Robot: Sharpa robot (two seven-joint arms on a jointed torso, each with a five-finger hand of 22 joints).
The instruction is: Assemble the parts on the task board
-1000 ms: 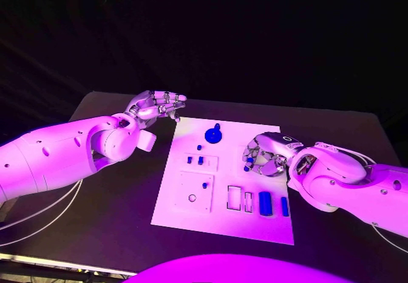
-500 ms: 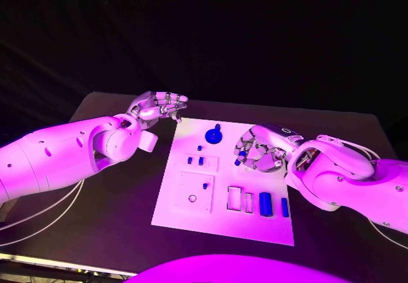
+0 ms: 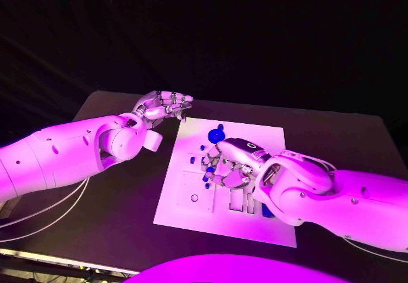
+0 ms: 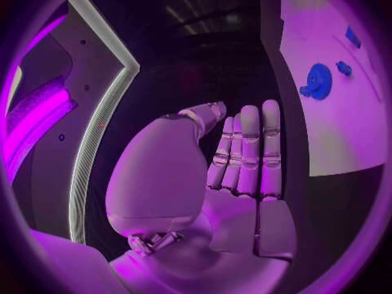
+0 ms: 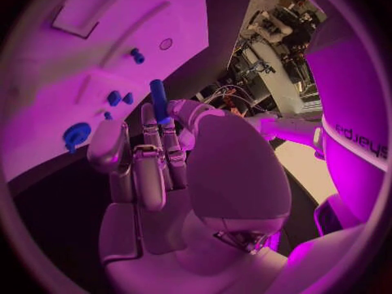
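The white task board (image 3: 188,207) lies in the middle of the table. My right hand (image 3: 228,168) hovers over the board's middle and pinches a blue cylinder part (image 5: 159,100) between thumb and fingers (image 5: 152,151). A blue gear (image 3: 217,135) stands at the board's far end, with small blue pegs (image 3: 202,147) just in front of it. My left hand (image 3: 161,106) hangs above the table off the board's far left corner, holding nothing. In the left wrist view its fingers (image 4: 249,151) lie straight, side by side, with the gear (image 4: 316,81) beyond them.
Rectangular slots (image 3: 236,199) sit at the board's near end beside my right forearm (image 3: 331,197). Another blue part (image 3: 266,210) peeks out under that arm. The black table (image 3: 111,200) surrounds the board.
My right hand has swung from the board's right edge to its middle, taking the blue cylinder with it. The left hand has hardly moved.
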